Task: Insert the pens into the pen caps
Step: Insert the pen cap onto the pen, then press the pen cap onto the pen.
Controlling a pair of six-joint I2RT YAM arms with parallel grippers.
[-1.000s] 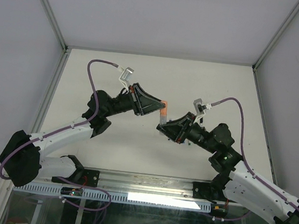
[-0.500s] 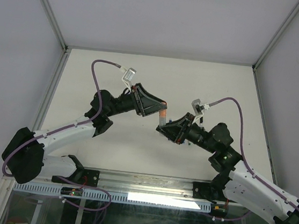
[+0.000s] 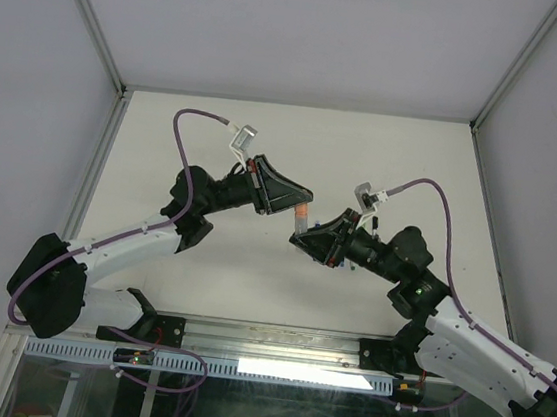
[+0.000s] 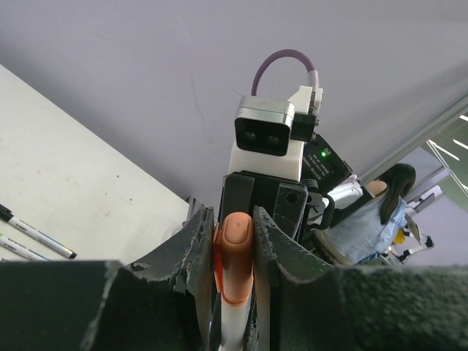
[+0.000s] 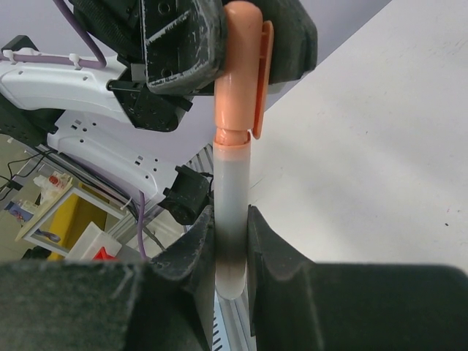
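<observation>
Centre of top view: left gripper [image 3: 305, 197] fingers closed on the orange cap [image 3: 304, 211]. Right gripper [image 3: 299, 239] fingers clamped on the pen [image 5: 230, 197] by its whitish barrel. The cap sits over the pen's upper end, both held above the table [image 3: 251, 276]. Two spare pens [image 4: 38, 234] lie on the table at lower left of the left wrist view.

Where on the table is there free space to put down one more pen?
Crowded: the centre, where the left gripper and right gripper hold the cap and pen. Bare: the far strip of table, between them and the back wall; also the near middle, between the left arm and right arm.
</observation>
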